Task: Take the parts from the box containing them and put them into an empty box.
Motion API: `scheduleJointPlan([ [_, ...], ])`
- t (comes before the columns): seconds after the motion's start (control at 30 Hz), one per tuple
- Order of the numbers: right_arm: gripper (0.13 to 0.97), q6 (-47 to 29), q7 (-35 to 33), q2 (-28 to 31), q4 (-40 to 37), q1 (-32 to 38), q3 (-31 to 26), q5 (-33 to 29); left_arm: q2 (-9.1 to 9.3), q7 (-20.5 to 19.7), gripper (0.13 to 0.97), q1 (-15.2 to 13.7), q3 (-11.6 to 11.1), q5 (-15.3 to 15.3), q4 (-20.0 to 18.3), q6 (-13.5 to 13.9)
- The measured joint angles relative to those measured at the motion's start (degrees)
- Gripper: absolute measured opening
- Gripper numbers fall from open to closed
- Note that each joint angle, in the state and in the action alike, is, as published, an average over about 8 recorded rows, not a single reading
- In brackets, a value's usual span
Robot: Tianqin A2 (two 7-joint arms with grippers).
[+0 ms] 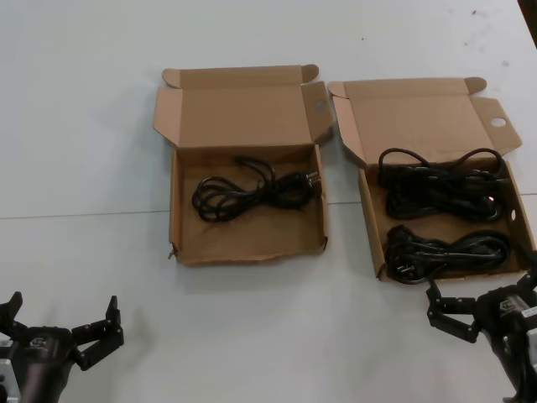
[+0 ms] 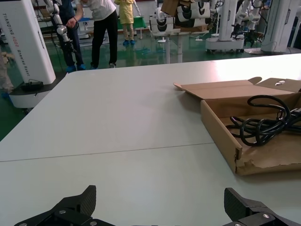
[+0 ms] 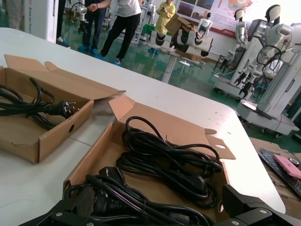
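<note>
Currently my right hand [image 1: 460, 312] hangs open and empty beside the near cable bundle [image 1: 445, 252]; a loose grasp may snag its neighbor [image 1: 440, 186], while my left hand [image 1: 63, 323] idles open.

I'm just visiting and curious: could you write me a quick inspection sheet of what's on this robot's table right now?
Surface: white table, a seam across it.
Job's things: brown cardboard box with oval hole in its flap holds two coiled black power cables; brown cardboard box with torn front wall holds one cable.
Clutter: nothing seen.
Grippers: left gripper open, low before the torn box; right gripper open, at the oval-hole box's front edge.
Cables: none loose.
Surroundings: people, other robots.
</note>
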Motion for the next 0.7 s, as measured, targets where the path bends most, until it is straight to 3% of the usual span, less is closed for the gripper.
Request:
scheduleJointPlan([
  [0.7,0.966,0.00,0.00,0.00,0.00,0.00,0.00,0.00,0.00,0.00,0.966,0.00,0.00,0.00,0.00,0.00],
])
